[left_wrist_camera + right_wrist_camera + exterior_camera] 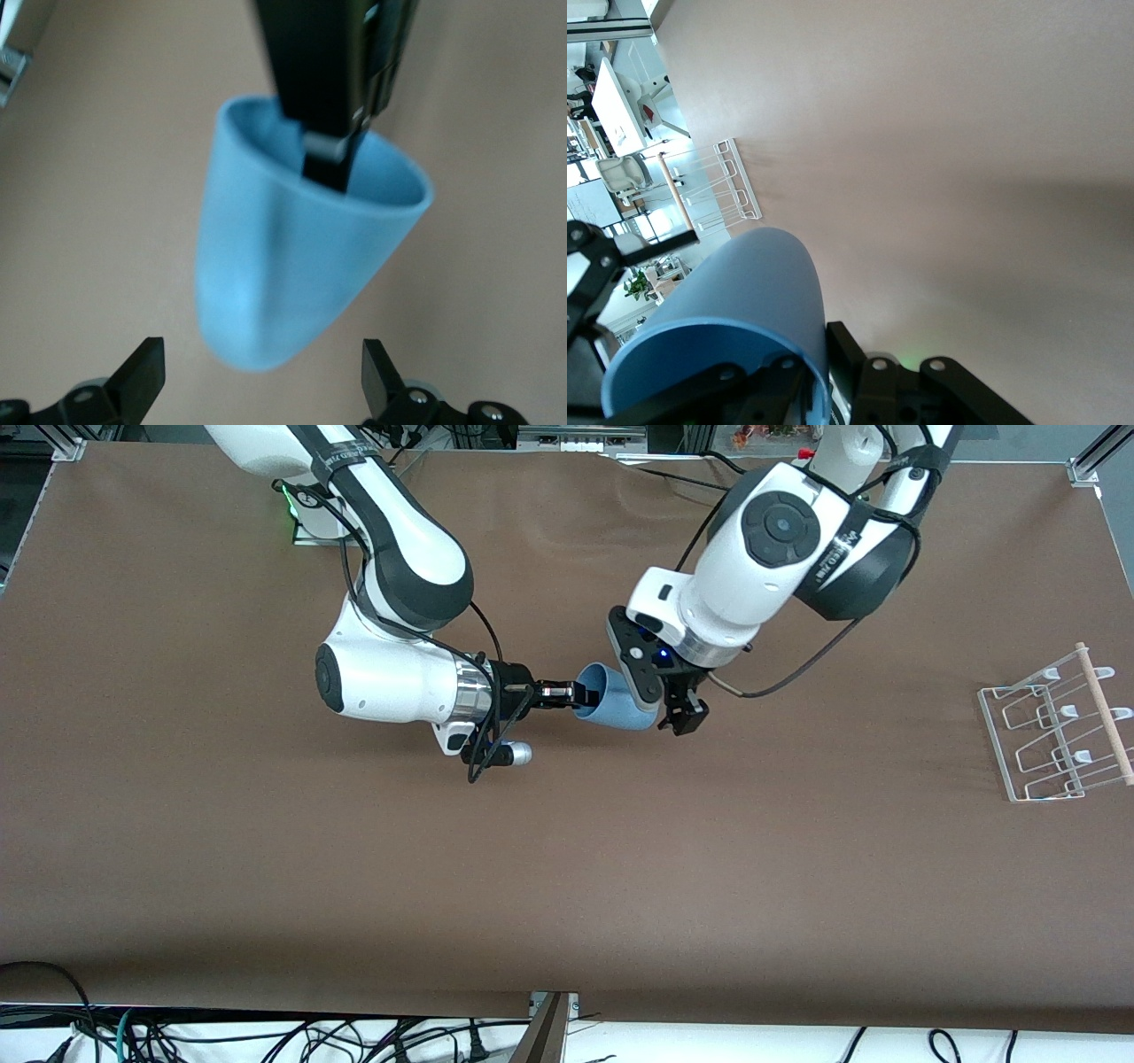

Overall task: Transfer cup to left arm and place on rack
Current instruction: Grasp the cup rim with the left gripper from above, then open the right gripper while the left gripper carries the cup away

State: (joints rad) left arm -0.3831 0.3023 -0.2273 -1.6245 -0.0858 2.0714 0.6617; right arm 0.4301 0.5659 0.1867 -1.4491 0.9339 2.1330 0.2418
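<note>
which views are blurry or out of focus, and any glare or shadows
Left wrist view: the cup is soft and out of focus, the table behind it a featureless blur. Right wrist view: the cup up close is smooth and soft, the rack sharper, the background windows bright. Front view: evenly lit and sharp, with soft arm shadows on the brown table.

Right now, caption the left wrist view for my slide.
Right gripper pinches the blue cup by its rim over the table; open left gripper flanks its base.
</note>
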